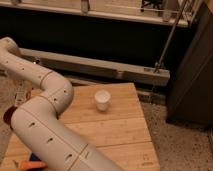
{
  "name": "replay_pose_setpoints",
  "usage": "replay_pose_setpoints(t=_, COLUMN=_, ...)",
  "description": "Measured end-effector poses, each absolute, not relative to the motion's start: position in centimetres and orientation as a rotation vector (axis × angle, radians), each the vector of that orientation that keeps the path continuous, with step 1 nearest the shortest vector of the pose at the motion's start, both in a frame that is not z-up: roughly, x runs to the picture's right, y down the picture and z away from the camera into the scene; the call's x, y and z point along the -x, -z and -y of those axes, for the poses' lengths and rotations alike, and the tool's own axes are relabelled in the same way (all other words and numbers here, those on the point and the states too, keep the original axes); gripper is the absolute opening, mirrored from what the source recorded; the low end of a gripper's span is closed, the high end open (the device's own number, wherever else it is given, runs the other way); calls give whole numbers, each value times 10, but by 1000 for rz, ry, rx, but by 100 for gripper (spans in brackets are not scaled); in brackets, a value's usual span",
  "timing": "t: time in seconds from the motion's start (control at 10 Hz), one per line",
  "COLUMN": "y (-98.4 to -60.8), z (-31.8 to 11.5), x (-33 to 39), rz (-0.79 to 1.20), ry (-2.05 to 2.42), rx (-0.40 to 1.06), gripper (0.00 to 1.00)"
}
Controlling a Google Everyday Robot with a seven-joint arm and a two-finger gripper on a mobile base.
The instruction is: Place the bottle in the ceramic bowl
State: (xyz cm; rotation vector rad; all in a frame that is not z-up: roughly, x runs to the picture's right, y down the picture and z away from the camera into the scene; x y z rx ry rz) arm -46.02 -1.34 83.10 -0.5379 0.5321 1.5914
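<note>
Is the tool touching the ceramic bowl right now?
Cannot tell. In the camera view the arm hides the tool, and only a sliver of the ceramic bowl shows at the arm's left edge.
</note>
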Motion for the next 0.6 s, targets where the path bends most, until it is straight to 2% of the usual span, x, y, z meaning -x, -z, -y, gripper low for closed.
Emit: replay_pose_setpoints(t=0.6, y=-832, z=-3, x=479, rz=-515, ry=-1553, rx=539, gripper=1)
